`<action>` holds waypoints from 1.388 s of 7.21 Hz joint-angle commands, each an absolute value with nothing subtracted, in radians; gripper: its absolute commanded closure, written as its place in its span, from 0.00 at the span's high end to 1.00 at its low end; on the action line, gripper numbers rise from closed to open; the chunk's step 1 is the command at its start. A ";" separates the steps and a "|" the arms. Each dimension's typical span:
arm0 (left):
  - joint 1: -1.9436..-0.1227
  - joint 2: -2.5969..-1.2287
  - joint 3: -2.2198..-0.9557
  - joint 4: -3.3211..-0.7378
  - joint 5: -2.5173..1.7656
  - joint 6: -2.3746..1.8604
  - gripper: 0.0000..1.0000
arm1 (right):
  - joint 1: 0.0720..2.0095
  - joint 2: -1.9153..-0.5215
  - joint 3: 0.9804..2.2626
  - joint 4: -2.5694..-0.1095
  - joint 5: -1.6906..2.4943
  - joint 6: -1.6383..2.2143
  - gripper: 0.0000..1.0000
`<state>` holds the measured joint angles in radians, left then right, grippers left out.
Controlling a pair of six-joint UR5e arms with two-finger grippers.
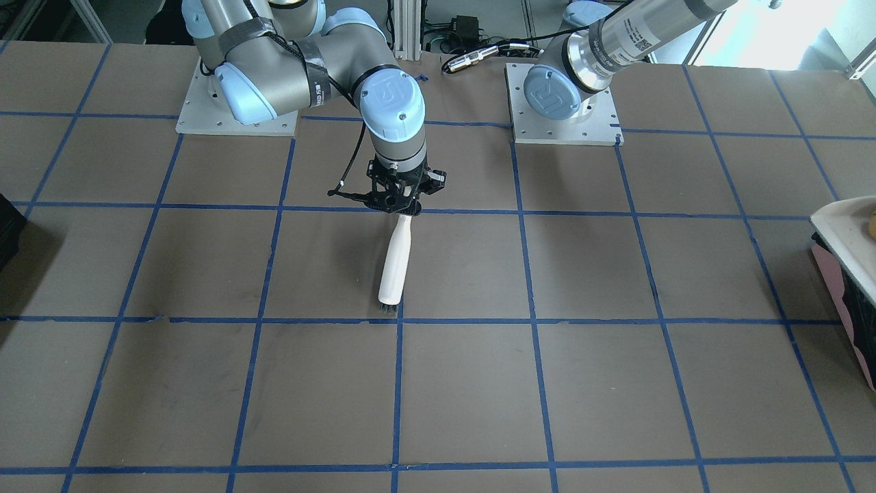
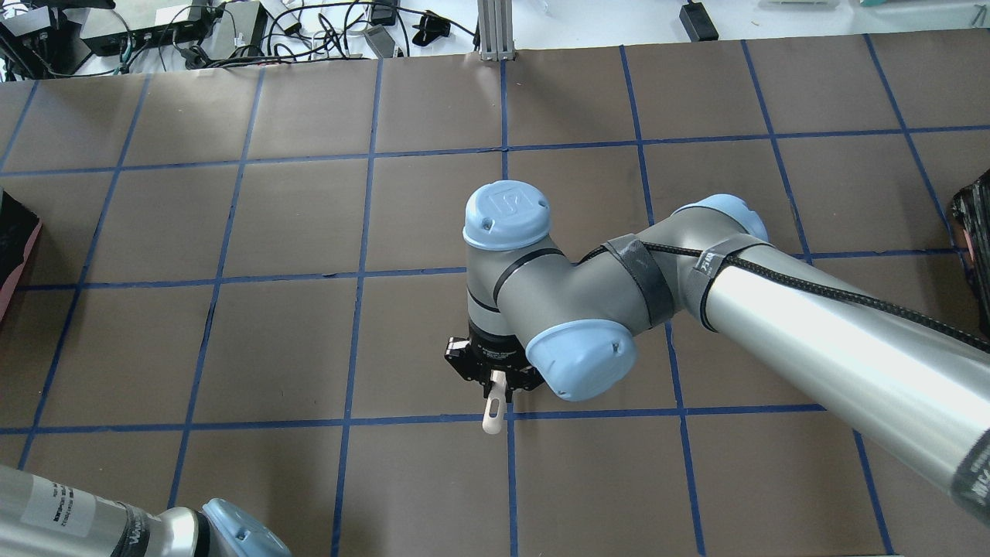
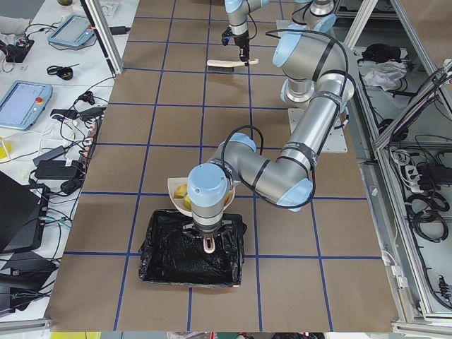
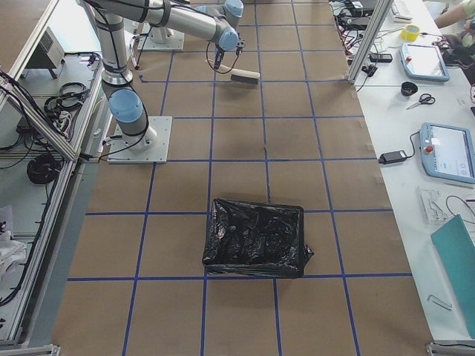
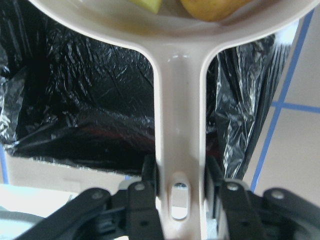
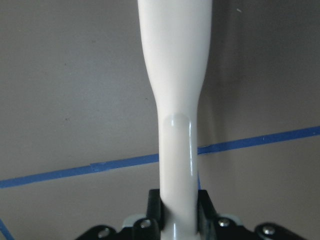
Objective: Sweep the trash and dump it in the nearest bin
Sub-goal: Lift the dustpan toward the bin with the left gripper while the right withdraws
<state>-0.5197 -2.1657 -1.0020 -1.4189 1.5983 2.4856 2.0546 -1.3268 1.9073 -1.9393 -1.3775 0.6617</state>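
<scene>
Sweeping looks done: trash (image 5: pixel 212 7) lies in the dustpan (image 5: pixel 177 75) clamped in my left gripper (image 5: pixel 180 176) at the bin's (image 5: pixel 95 100) rim, not yet tipped; right gripper (image 6: pixel 177 212) clamps the brush (image 6: pixel 175 75), far from the bin.

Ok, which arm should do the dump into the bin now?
Left. The left gripper is shut on the dustpan, loaded with trash, at the bin; the right gripper holds only the brush, mid-table.

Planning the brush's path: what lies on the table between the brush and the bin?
Only bare, blue-taped tabletop between brush and bin, per the front-facing view.
</scene>
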 commanded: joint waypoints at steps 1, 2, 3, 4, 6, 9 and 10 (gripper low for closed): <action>-0.465 -2.262 -0.789 -1.434 1.598 2.546 0.00 | 2.054 -1.321 1.910 -1.940 -1.378 0.661 0.00; -0.448 -2.310 -0.717 -1.418 1.592 2.552 0.00 | 2.054 -1.318 1.910 -1.940 -1.379 0.660 0.00; -0.436 -2.345 -0.663 -1.364 1.566 2.554 0.00 | 2.054 -1.313 1.911 -1.940 -1.381 0.660 0.02; -0.425 -2.368 -0.644 -1.289 1.559 2.572 0.00 | 2.054 -1.310 1.919 -1.947 -1.381 0.661 0.13; -0.420 -2.391 -0.644 -1.123 1.487 2.574 0.00 | 2.054 -1.302 1.921 -1.950 -1.409 0.661 0.53; -0.466 -2.352 -0.759 -0.788 1.509 2.494 0.00 | 2.054 -1.295 1.914 -1.956 -1.425 0.661 0.69; -0.488 -2.314 -0.820 -0.761 1.576 2.493 0.00 | 2.054 -1.298 1.908 -1.963 -1.425 0.660 0.70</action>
<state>-0.4605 -2.3508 -0.7479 -0.8353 1.5207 2.4957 2.0540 -1.2962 1.9143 -1.9576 -1.4241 0.6608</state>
